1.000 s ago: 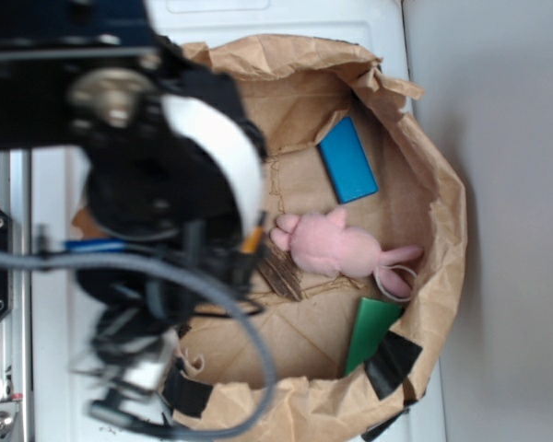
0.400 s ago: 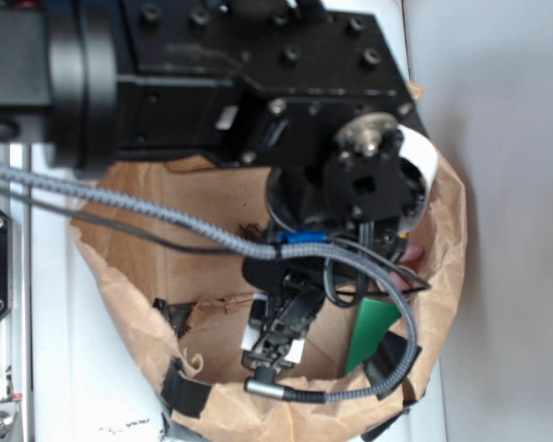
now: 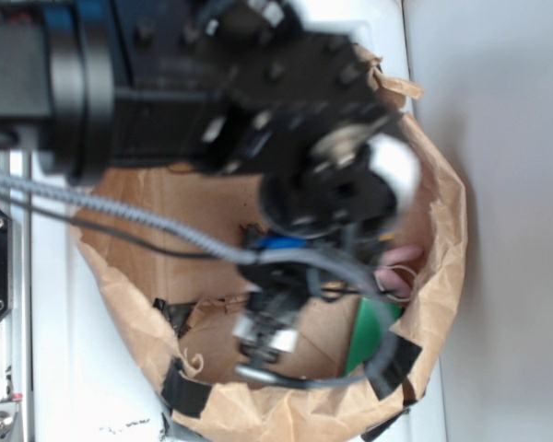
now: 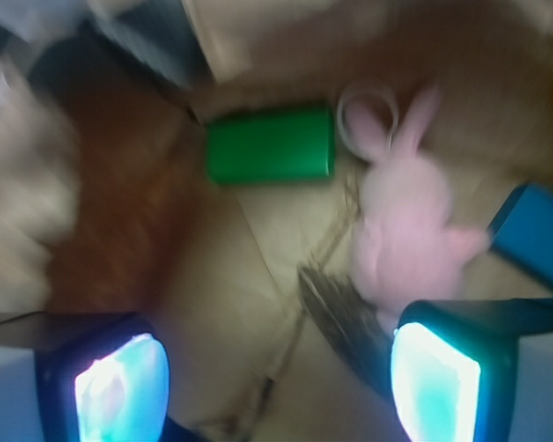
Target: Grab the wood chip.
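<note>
In the wrist view the wood chip [image 4: 339, 315] is a dark, ridged sliver lying on the brown paper floor, touching the lower side of the pink plush [image 4: 407, 226]. My gripper [image 4: 278, 387] hangs above the floor, open, with nothing between its glowing pads [image 4: 120, 391]. The chip lies just inside the right finger [image 4: 438, 382], partly hidden behind it. In the exterior view my arm [image 3: 258, 101] covers the chip.
A crumpled paper bag wall [image 3: 442, 239] rings the whole area. A green block [image 4: 270, 145] lies beyond the gripper and also shows as the green block [image 3: 373, 331]. A blue block [image 4: 535, 235] sits right of the plush, whose ear [image 3: 401, 260] peeks out.
The arm swung from the left side to over the bag, hiding the blue block, most of the plush and the chip. It is still moving and blurred now.
</note>
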